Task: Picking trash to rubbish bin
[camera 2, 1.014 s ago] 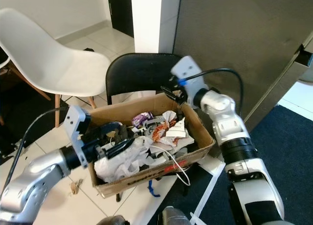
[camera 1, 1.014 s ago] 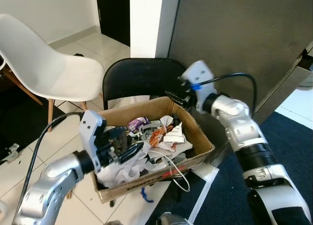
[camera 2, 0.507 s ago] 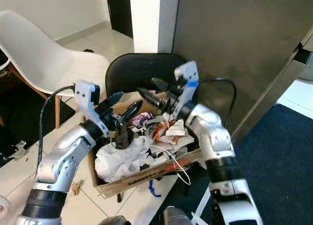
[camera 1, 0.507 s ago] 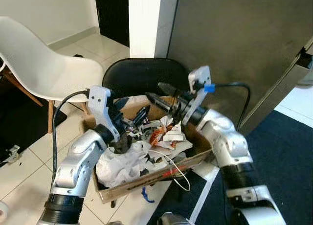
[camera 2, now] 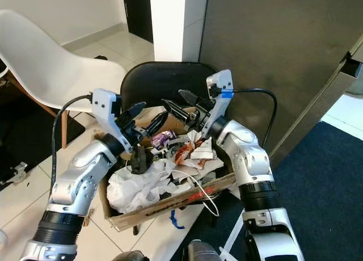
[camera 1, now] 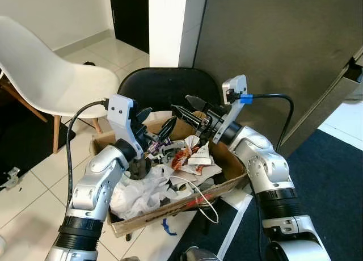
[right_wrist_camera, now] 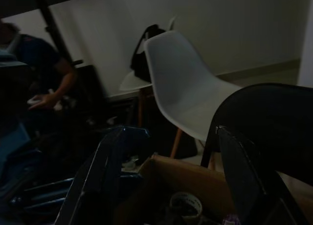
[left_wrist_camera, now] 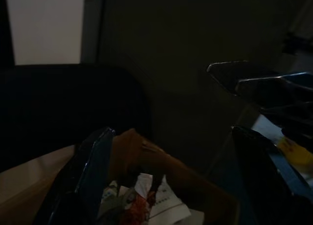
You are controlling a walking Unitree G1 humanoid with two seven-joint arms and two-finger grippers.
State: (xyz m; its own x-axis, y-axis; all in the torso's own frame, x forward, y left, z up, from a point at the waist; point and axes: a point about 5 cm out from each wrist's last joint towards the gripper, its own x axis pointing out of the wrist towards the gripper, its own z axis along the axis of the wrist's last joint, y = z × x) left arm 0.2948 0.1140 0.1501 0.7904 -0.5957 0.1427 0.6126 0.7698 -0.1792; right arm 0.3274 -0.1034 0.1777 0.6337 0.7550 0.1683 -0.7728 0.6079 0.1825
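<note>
At frame centre a cardboard box [camera 1: 232,169] heaped with trash [camera 1: 190,156] sits on a black chair [camera 1: 164,88]; the left pincer [camera 1: 157,125] and right pincer [camera 1: 184,106] hover above it, both spread wide, holding nothing

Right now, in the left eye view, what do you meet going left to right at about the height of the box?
White chair → left gripper, open → purple wrapper in the cardboard box → right gripper, open → right arm's black cable → dark blue carpet.
</note>
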